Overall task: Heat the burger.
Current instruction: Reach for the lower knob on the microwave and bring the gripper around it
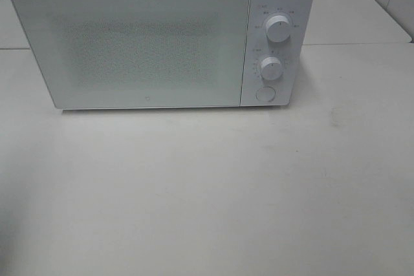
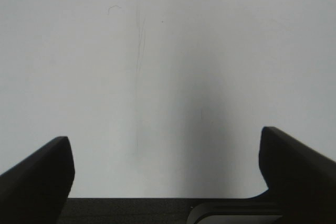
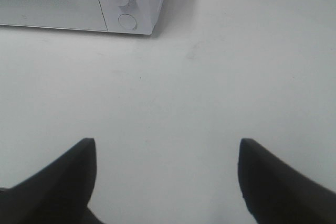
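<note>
The burger is out of view in every frame. A white microwave point(image 1: 155, 37) stands at the back of the table with its door point(image 1: 129, 46) shut; two knobs point(image 1: 278, 28) and a round button point(image 1: 265, 94) sit on its right panel. My left gripper point(image 2: 165, 161) is open over bare white tabletop, nothing between its dark fingers point(image 2: 37, 177). My right gripper point(image 3: 167, 174) is also open and empty, facing the microwave's point(image 3: 79, 1) lower right corner from some distance. Neither arm shows in the high view.
The white table point(image 1: 207, 192) stretches in front of the microwave. A seam between table panels point(image 1: 362, 44) runs to the right of the microwave. A faint smudge point(image 1: 335, 116) marks the surface at right.
</note>
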`<state>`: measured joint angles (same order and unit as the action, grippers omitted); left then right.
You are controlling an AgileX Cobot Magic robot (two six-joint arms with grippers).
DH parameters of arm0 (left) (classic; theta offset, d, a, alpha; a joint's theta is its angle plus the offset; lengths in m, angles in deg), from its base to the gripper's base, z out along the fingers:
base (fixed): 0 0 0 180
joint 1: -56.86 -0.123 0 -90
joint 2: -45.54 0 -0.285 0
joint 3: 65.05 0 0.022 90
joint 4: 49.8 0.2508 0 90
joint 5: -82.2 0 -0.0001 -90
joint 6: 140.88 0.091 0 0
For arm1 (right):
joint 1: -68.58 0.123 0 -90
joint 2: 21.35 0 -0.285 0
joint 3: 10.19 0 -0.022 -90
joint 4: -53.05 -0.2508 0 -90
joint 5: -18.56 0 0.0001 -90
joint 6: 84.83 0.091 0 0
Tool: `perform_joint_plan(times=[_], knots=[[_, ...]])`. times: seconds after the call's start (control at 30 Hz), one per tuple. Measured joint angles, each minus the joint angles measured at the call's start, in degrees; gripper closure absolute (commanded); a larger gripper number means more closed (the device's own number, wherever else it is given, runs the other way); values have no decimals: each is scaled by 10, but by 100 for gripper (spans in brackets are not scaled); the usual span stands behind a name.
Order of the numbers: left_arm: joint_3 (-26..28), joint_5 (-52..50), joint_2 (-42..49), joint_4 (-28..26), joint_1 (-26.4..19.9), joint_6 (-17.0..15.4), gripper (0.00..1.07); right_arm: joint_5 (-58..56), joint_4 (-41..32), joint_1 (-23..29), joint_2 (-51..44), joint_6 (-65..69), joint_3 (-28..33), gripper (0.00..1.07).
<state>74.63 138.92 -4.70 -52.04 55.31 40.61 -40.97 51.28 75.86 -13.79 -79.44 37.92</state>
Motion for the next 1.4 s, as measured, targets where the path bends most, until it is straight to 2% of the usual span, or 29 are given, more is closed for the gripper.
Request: perform_joint_plan(times=[0.2,0.33,0.57,0.6,0.73,0.9,1.4], knots=[[-40,6,80,0,0,1,19,0,0,0,0,0,0,35],[-68,13,142,0,0,24,20,0,0,0,0,0,0,35],[-77,26,217,-27,0,65,20,0,0,0,0,0,0,35],[-80,28,250,-35,0,74,20,0,0,0,0,0,0,35],[-80,28,304,-41,0,81,20,0,0,0,0,0,0,35],[-80,29,414,-41,0,84,20,0,0,0,0,0,0,35],[-80,30,427,-40,0,84,20,0,0,0,0,0,0,35]])
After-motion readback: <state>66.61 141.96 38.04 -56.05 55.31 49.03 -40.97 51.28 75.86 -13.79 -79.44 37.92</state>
